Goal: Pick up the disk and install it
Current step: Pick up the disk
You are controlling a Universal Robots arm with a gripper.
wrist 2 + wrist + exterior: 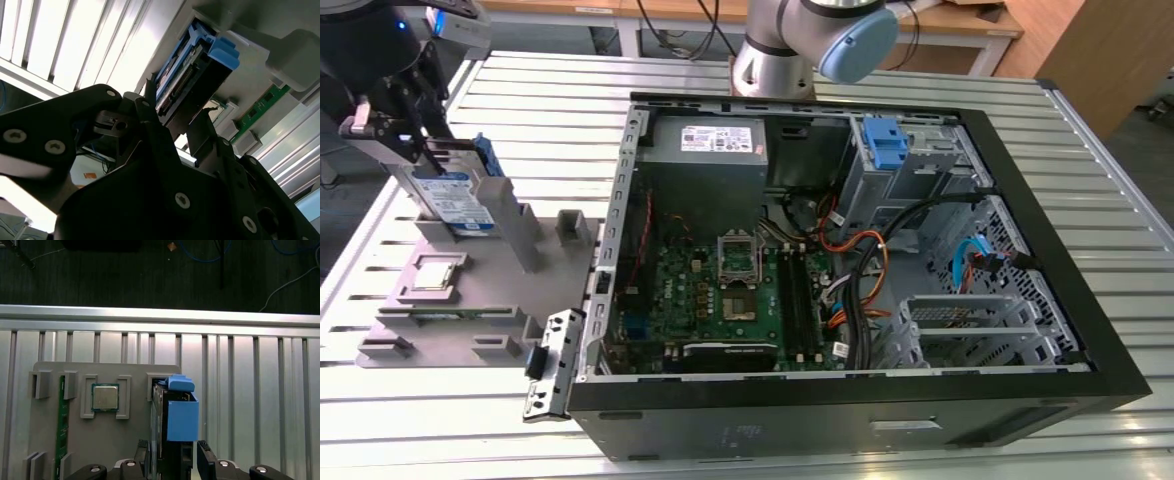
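My gripper point(422, 150) hangs at about ten o'clock in the exterior view, over the grey fixture plate point(467, 300) lying at nine o'clock of the open computer case point(854, 425). The disk point(460, 195) stands on edge in a slot of that plate, blue carrier tab at the top. In the first wrist view my fingers point(205, 457) sit spread to either side of its end with a thin gap beside one, so I have hold of nothing.
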